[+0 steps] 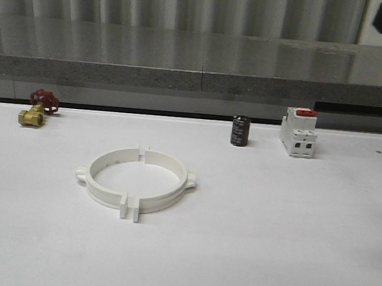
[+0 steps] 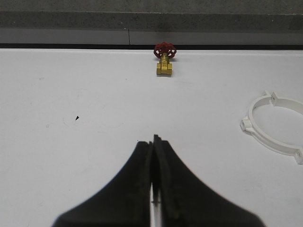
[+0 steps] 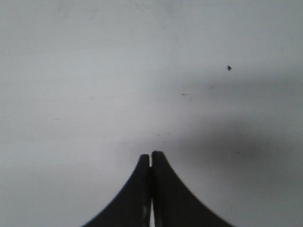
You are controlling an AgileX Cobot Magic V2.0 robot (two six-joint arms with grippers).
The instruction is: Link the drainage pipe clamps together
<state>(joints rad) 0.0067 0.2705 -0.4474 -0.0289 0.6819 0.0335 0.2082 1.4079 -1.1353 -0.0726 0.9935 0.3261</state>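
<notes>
Two white drainage pipe clamps lie on the white table in the front view, the left half point(image 1: 101, 178) and the right half point(image 1: 170, 181) facing each other as a ring, their end tabs close together with a thin gap at front and back. One half point(image 2: 274, 125) also shows at the edge of the left wrist view. My left gripper point(image 2: 153, 138) is shut on nothing above bare table, well apart from the ring. My right gripper point(image 3: 151, 154) is shut too, over bare table with nothing between its fingers.
A brass valve with a red handwheel point(image 1: 37, 108) sits at the back left. A black cylinder point(image 1: 240, 131) and a white block with a red top point(image 1: 298, 131) stand at the back right. A grey ledge point(image 1: 197, 76) runs behind the table.
</notes>
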